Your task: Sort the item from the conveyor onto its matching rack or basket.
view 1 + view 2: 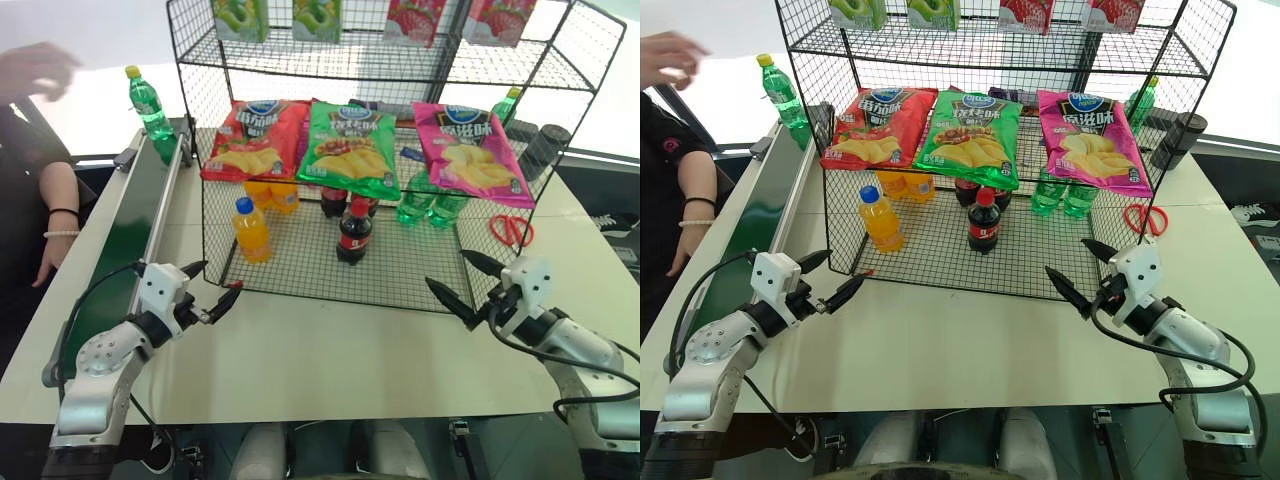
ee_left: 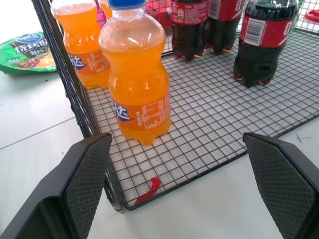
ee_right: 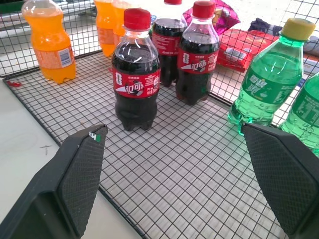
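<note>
Right now the green soda bottle is standing upright on the conveyor in the upper left of the frame, its long axis vertical and its yellow cap on top, just beside the wire rack's left wall. It is sitting well apart from both grippers, up and slightly left of the left gripper, which is the nearer one; the right gripper is waiting at the lower right, across the rack. Both sets of fingers are spread wide and holding nothing. The belt's grey side rail is running between the left gripper and the bottle, so a reach would likely need to clear it. A person's hand is hovering in the upper left, near the bottle. Inside the rack, an orange bottle, a cola bottle and matching green bottles are standing on the lowest tier, with chip bags lying above them.
</note>
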You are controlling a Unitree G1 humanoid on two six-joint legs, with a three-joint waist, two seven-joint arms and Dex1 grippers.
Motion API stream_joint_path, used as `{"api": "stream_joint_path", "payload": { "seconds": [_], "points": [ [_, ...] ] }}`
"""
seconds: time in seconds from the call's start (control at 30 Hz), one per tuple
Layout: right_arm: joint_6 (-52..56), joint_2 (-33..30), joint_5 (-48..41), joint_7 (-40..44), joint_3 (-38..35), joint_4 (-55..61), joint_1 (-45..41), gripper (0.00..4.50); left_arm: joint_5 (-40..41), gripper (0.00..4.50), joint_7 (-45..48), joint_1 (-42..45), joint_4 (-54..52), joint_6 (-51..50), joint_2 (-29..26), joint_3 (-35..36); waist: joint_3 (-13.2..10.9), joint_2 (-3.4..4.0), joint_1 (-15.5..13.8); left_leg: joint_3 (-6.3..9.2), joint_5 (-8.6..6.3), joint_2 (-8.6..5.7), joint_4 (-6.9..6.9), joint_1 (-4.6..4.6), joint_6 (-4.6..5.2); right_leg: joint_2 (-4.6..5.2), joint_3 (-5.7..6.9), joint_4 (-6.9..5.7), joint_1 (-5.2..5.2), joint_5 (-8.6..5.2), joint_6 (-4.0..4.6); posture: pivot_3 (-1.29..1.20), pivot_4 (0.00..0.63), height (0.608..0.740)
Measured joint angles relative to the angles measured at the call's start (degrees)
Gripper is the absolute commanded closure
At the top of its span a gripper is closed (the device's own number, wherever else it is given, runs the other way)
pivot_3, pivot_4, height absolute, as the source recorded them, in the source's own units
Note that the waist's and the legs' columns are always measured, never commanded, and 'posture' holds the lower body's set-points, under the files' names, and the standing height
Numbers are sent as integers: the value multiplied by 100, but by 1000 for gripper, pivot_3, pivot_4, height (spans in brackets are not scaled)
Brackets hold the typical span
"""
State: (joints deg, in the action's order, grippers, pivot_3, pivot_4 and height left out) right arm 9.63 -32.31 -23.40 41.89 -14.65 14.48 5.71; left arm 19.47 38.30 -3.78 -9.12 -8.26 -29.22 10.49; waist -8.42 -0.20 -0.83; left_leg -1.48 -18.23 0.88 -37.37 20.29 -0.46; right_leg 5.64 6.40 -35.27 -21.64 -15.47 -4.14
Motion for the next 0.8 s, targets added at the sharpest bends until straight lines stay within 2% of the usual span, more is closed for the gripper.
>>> {"api": "stream_joint_path", "payload": {
  "seconds": [0.3, 0.53, 0.67, 0.8],
  "points": [
    [156, -37, -59, 75, 44, 206, -151, 27, 428, 0, -125, 17, -211, -354, -4, 308, 0, 0, 5, 1, 0, 1, 0, -1, 0, 0, 0, 0, 0, 0, 0, 0, 150, 724],
    [310, -34, -82, 175, 298, 329, -407, 27, 1514, 0, -542, 133, -492, -1446, -55, 1239, 0, 0, 4, 3, 0, 1, -2, -1, -1, 1, 0, 0, 3, 0, 0, 0, 150, 724],
    [359, 23, -137, 260, 558, 328, -472, 27, 1529, 0, -765, -58, -468, -1328, 46, 1612, 0, -1, 6, 3, 0, -1, -1, -1, -1, 1, 0, 2, 3, 0, 0, 0, 150, 724],
    [513, 151, -221, 296, 871, 343, -649, 27, 871, 0, -1394, -138, 25, -658, 368, 1771, 2, -3, 5, 4, 0, 0, -2, -4, -1, -2, 1, 0, 4, 0, 0, 0, 150, 724]
  ]
}}
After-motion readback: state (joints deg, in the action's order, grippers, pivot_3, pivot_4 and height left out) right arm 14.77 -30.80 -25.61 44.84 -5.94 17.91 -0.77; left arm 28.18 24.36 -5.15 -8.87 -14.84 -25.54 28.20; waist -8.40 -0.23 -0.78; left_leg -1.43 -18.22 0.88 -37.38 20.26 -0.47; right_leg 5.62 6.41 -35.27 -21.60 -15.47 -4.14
